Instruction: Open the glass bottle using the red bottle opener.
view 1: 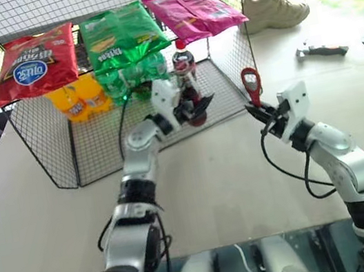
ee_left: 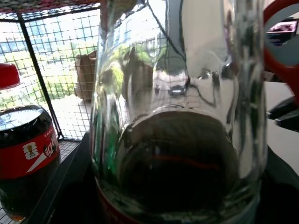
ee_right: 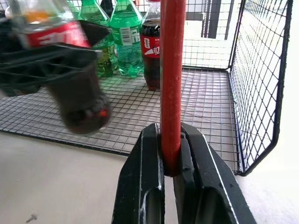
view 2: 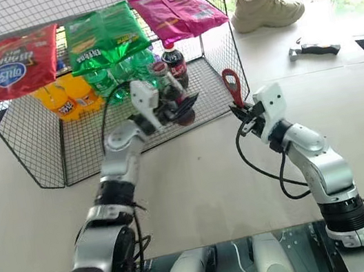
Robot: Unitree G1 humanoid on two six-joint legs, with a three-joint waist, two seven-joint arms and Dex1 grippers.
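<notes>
Between both end effectors, alignment matters: left end effector [view 1: 195, 108] grips the glass bottle [view 1: 192, 101], right end effector [view 1: 264, 114] clamps the red bottle opener [view 1: 251, 84] upright; ring should seat squarely over the cap.

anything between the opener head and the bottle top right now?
Nothing visible. The left gripper holds the glass bottle at the front of the wire rack; the right gripper holds the red bottle opener upright beside it. Only open air over the table separates them.
</notes>
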